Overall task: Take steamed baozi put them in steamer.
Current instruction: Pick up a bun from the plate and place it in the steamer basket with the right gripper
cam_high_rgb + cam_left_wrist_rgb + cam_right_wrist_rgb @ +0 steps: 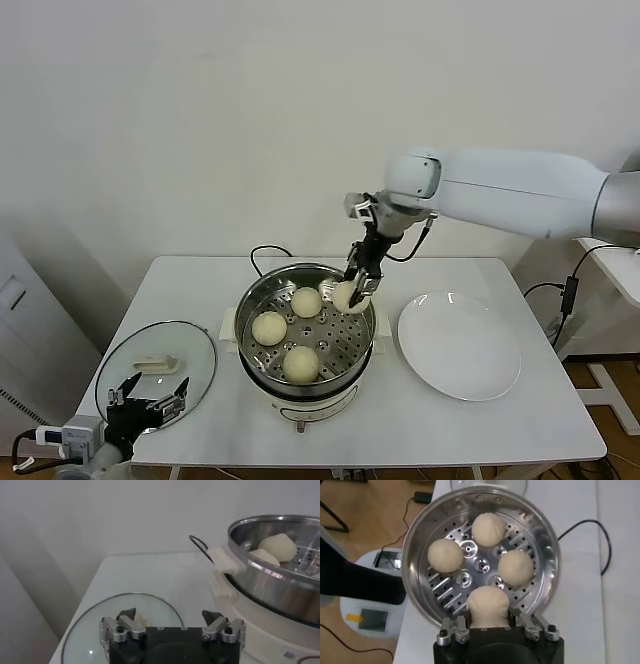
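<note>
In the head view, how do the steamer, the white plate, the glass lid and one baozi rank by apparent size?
1. steamer
2-3. white plate and glass lid: look alike; the lid is partly hidden by the left gripper, so unranked
4. baozi

The left gripper is cut off by the head view's near edge; the plate is unseen from either wrist.

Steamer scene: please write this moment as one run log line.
right tool: shut on fourth baozi, over steamer | three baozi on tray | plate: bare | left tool: open, over glass lid
</note>
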`<action>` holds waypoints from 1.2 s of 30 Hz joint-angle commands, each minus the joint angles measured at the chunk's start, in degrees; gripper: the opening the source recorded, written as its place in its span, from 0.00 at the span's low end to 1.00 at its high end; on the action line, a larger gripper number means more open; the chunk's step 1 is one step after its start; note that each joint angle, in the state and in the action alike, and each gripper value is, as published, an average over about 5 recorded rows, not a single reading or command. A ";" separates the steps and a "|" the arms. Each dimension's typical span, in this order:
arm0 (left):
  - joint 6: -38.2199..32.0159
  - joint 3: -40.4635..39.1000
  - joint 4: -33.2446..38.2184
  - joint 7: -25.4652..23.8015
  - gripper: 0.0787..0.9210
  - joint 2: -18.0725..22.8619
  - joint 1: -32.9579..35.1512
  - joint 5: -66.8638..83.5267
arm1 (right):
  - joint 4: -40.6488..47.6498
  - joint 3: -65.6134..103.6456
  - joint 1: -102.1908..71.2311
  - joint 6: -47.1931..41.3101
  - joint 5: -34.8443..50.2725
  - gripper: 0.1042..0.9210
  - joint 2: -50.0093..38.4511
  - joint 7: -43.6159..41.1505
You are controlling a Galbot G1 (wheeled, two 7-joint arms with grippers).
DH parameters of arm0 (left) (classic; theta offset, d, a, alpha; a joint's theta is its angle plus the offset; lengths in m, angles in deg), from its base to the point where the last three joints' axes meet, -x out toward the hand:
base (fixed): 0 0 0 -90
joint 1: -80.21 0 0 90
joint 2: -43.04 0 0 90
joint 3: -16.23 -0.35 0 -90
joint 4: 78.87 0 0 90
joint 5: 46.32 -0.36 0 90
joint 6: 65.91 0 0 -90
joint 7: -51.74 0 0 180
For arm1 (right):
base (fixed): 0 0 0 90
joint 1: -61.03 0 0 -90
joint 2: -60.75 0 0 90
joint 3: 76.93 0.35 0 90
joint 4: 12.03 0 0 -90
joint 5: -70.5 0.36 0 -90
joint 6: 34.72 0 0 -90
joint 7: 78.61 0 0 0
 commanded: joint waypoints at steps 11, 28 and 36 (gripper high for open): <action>-0.09 0.11 -0.21 -0.01 0.88 0.32 -0.06 0.20 | -0.15 0.38 -6.56 -2.13 -6.55 0.44 4.42 4.57; -0.19 0.11 -0.42 -0.02 0.88 0.53 -0.17 0.37 | 1.02 1.49 -9.66 -2.06 -9.64 0.54 4.94 4.73; -0.17 0.14 -0.48 0.00 0.88 0.48 -0.32 0.38 | 0.98 3.48 -7.38 -1.97 -8.79 0.79 3.23 3.90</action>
